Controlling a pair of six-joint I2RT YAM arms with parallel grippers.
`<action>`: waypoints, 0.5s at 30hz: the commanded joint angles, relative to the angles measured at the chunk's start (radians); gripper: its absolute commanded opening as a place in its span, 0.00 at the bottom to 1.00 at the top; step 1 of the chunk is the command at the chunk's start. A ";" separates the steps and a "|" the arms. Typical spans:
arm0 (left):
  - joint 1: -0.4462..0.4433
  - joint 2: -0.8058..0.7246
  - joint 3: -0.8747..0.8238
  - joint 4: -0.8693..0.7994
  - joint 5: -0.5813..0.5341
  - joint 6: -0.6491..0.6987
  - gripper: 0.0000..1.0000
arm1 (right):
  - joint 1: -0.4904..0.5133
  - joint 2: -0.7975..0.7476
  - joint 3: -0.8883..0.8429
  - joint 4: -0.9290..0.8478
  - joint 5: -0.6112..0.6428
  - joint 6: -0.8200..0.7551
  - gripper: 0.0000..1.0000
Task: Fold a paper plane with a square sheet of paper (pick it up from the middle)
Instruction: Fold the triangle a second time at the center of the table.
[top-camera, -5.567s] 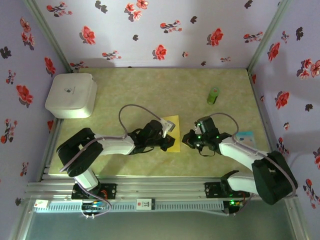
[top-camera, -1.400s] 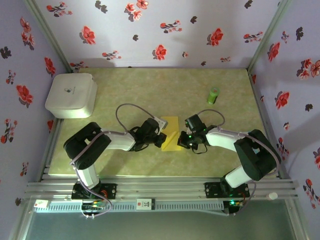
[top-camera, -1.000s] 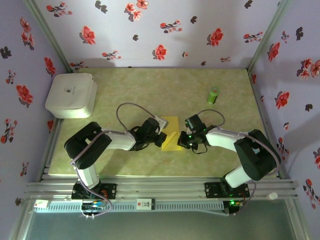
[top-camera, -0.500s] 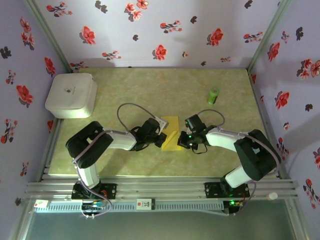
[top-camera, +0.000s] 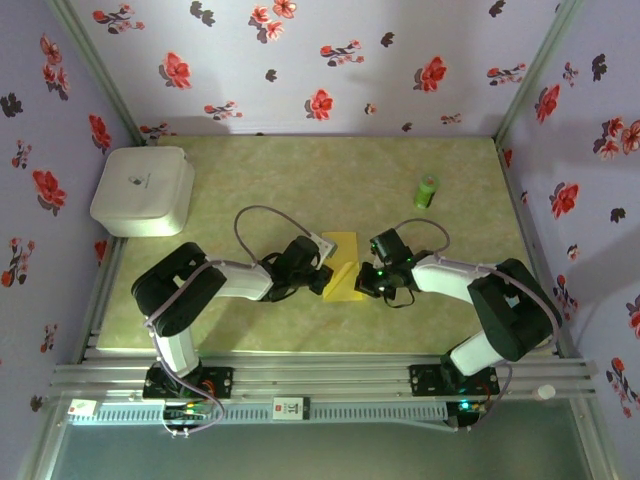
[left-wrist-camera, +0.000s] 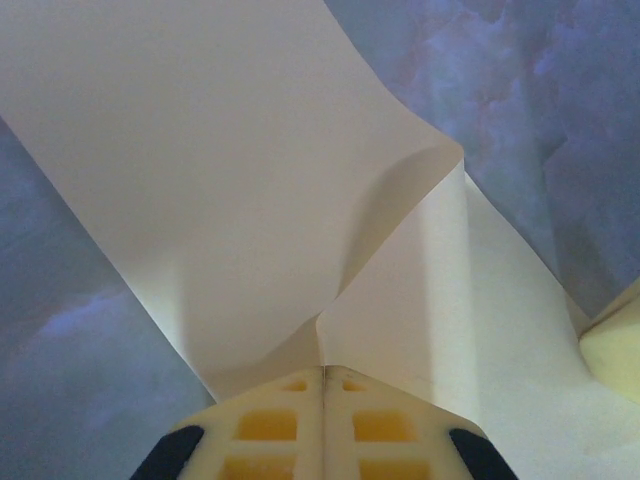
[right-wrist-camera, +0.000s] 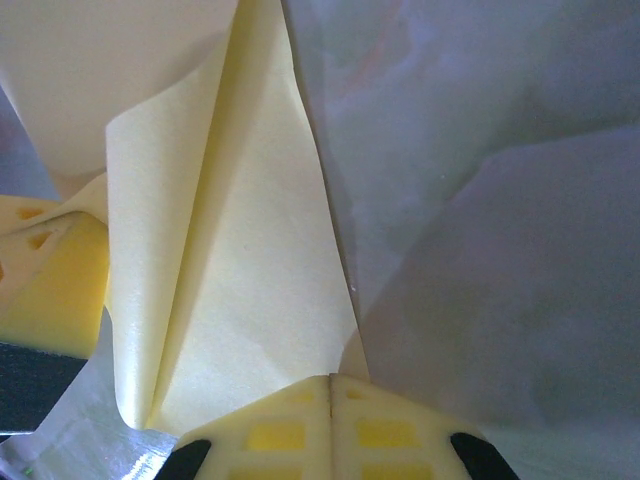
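The square sheet of paper (top-camera: 343, 266) is bright yellow and lies buckled at mid-table between both arms. My left gripper (top-camera: 322, 280) is shut at its left edge; in the left wrist view a raised crease of the sheet (left-wrist-camera: 300, 180) runs straight into the closed jaw seam of the gripper (left-wrist-camera: 322, 368). My right gripper (top-camera: 366, 283) is shut at the sheet's right edge. In the right wrist view the paper (right-wrist-camera: 250, 280) reaches the closed tips of that gripper (right-wrist-camera: 331, 376), with one flap curled up on the left. No finished paper plane is formed.
A white rounded box (top-camera: 143, 190) sits at the far left of the table. A small green cylinder (top-camera: 427, 190) stands at the back right. The left gripper's yellow finger (right-wrist-camera: 45, 290) is close beside the paper in the right wrist view.
Since the earliest frame the right gripper has come left onto the paper's edge and the sheet has buckled between the grippers. Nothing has visibly moved in the last second.
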 joint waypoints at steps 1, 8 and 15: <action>0.011 -0.012 0.007 0.016 -0.020 0.020 0.02 | -0.006 0.038 -0.010 -0.072 0.049 -0.025 0.02; 0.011 -0.013 0.000 0.032 -0.021 0.021 0.03 | -0.006 0.042 -0.010 -0.068 0.047 -0.025 0.02; 0.012 0.003 0.003 0.036 -0.020 0.021 0.03 | -0.006 0.042 -0.010 -0.071 0.047 -0.027 0.02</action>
